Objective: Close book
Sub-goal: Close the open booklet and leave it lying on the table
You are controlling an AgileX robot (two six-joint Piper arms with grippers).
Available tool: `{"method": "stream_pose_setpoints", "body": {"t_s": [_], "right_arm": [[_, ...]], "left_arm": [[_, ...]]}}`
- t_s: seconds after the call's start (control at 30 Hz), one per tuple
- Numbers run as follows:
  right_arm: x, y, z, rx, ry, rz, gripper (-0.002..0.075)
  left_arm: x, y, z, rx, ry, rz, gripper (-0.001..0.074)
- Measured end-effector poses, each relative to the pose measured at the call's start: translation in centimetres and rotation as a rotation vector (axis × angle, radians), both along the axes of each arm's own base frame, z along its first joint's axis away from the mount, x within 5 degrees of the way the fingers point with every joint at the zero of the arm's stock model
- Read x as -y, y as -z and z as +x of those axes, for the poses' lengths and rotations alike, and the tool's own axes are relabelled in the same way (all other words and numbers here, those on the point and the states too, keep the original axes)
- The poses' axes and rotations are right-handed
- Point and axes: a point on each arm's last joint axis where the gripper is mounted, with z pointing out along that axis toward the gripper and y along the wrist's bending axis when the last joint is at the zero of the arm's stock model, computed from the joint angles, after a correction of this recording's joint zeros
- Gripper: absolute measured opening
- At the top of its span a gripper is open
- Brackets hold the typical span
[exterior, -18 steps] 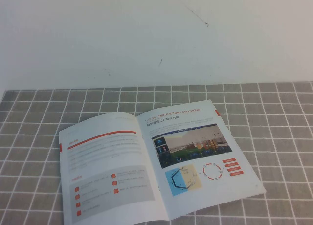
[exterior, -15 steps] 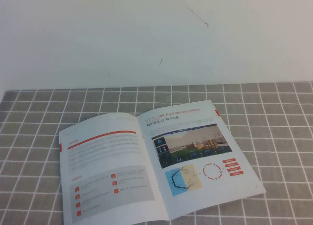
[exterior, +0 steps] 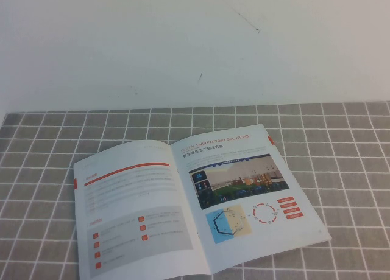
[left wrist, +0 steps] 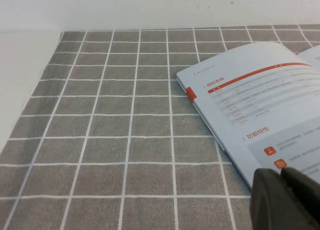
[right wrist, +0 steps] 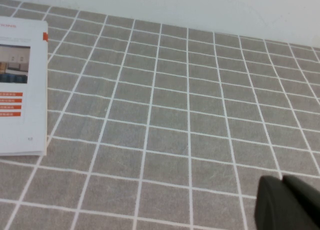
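An open book (exterior: 189, 204) lies flat on the grey checked cloth (exterior: 341, 146), pages up, with red headings and a picture on its right page. Neither arm shows in the high view. In the left wrist view my left gripper (left wrist: 281, 176) is shut with nothing in it, hanging over the near edge of the book's left page (left wrist: 255, 115). In the right wrist view my right gripper (right wrist: 282, 182) is shut and empty over bare cloth, well off to the side of the book's right page (right wrist: 20, 90).
The cloth (left wrist: 110, 140) covers the table up to a white wall (exterior: 195, 42) at the back. A white strip of bare table (left wrist: 20, 75) runs along the cloth's left edge.
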Motion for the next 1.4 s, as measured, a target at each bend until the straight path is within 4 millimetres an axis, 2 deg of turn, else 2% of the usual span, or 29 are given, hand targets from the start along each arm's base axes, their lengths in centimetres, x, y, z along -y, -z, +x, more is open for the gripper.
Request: {"method": "stream_pose_setpoints", "body": {"t_s": [1.27,1.4], "right_arm": [[0.0,0.0,0.0,0.0,0.0,0.0,-0.0003],[0.02,-0.17,0.14,0.039,0.001,-0.002,-0.0003]], "left_arm": [[0.0,0.0,0.0,0.0,0.001,0.003,-0.0004],[-0.07,-0.34,0.13,0.048,-0.007,0.003,-0.0004]]}}
